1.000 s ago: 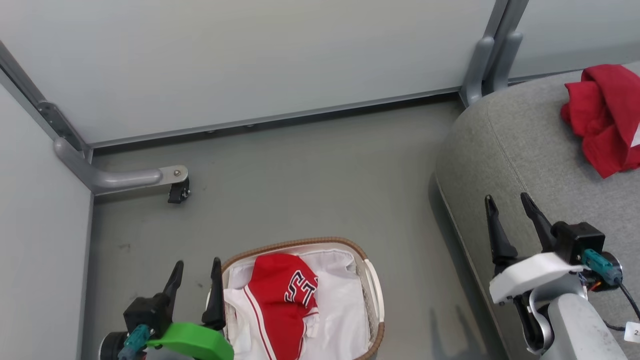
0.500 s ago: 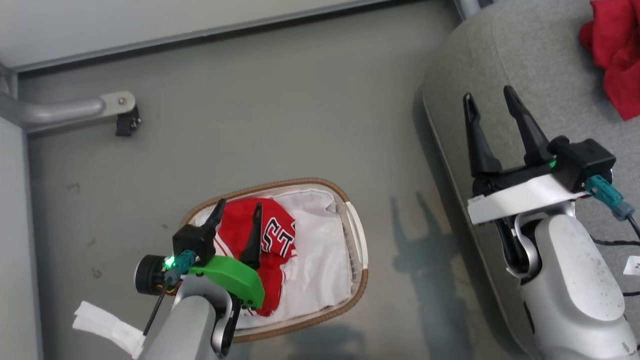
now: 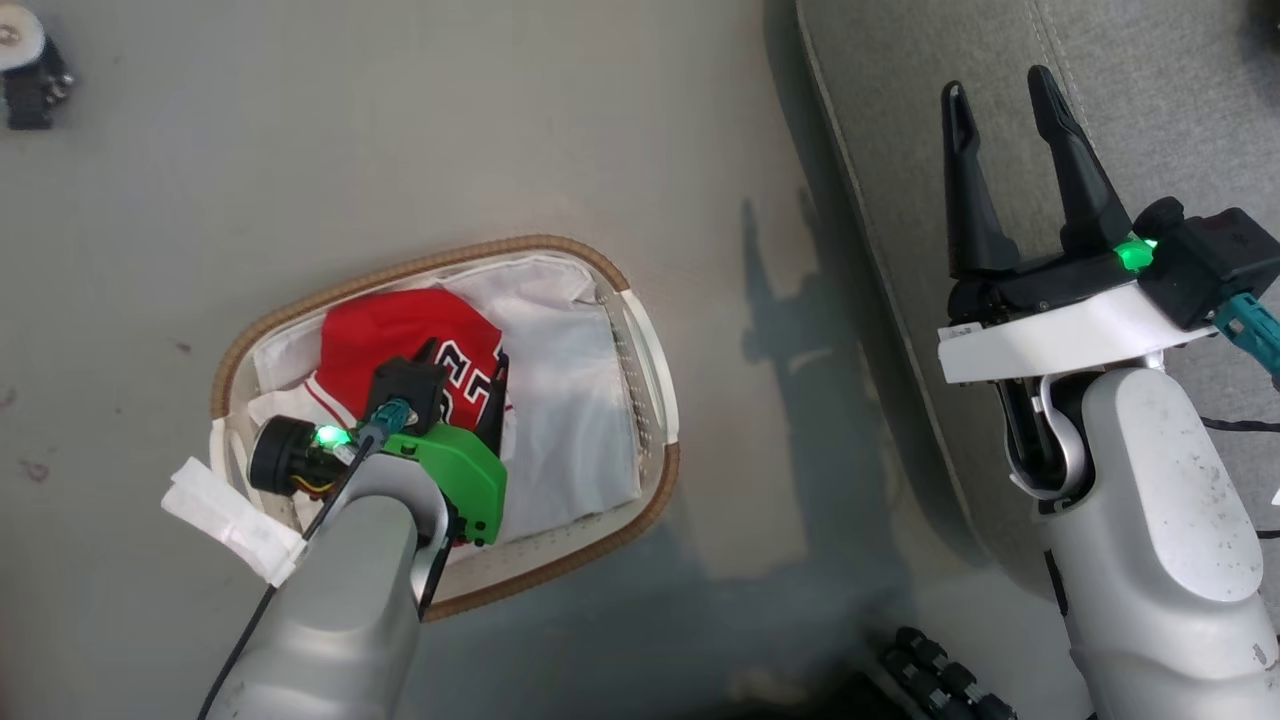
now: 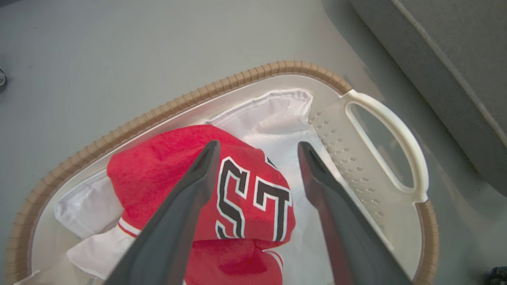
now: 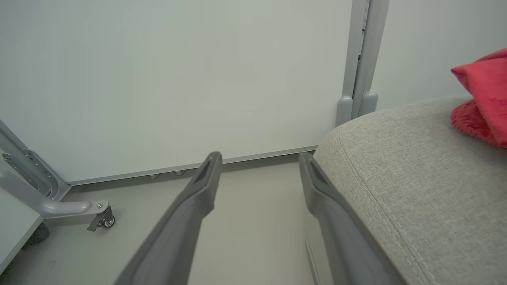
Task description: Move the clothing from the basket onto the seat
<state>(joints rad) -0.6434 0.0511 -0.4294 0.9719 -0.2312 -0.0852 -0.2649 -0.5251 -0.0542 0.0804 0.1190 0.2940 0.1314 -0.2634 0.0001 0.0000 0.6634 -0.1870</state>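
Clothing [image 4: 158, 174] lies crumpled in the woven-rimmed basket [image 4: 237, 80], left gripper [image 4: 257, 144] jaws spread over it; right gripper [image 3: 995, 82] jaws spread above the stitched seat [image 3: 1150, 100].

Hidden under the left forearm [image 3: 340, 600]: the near rim of the basket [image 3: 500, 245]. Cannot read the jersey [image 4: 142, 166] lettering past "ST" (rest folded under). Cut by the right edge: a red garment [image 5: 481, 99] on the seat [image 5: 416, 178]. Cannot identify a dark ribbed object [image 3: 940, 670], cropped at bottom.
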